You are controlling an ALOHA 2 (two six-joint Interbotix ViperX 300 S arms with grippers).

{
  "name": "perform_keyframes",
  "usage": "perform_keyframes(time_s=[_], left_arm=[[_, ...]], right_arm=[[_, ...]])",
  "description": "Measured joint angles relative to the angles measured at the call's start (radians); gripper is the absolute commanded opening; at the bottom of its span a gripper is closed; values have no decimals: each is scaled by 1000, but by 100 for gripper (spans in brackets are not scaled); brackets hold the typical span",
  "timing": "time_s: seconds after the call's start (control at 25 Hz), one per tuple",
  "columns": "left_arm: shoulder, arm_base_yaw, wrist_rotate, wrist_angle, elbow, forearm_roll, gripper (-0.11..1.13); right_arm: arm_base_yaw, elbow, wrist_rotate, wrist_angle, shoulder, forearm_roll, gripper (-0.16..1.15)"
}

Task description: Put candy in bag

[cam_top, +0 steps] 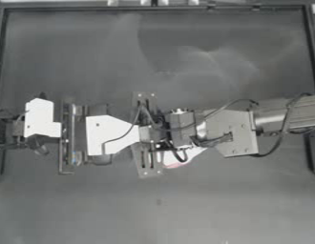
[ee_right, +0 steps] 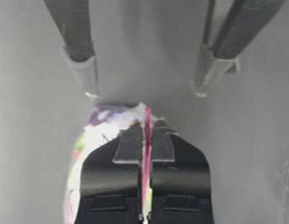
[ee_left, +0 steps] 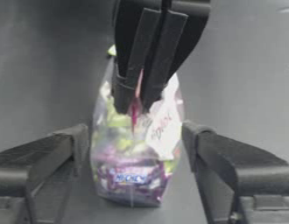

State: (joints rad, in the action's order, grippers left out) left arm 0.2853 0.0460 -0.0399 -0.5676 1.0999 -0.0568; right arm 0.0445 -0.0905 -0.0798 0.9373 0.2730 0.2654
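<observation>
Right gripper (ee_left: 137, 103) pinches bag (ee_left: 135, 162) top; left gripper (ee_left: 135, 153) jaws spread, flanking bag.

Bag (ee_left: 135, 153) at frame centre on the surface (cam_top: 153, 52), right gripper (ee_right: 146, 131) clamped on its top strip, left gripper (ee_left: 135, 175) straddling it from the left, jaws apart.

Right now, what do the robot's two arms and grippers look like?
Both arms carry white blocky housings and silvery metal links with thin black cables looping along them. The left gripper has chunky dark angular fingers; the right gripper has flat dark fingers with grey pads.
</observation>
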Motion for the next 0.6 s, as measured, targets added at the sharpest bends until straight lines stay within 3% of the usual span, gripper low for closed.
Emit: perform_keyframes(time_s=[0.6], left_arm=[[-49,0,0,-26,-25,-5,87]], right_arm=[[0,0,-3,-20,0,5,4]])
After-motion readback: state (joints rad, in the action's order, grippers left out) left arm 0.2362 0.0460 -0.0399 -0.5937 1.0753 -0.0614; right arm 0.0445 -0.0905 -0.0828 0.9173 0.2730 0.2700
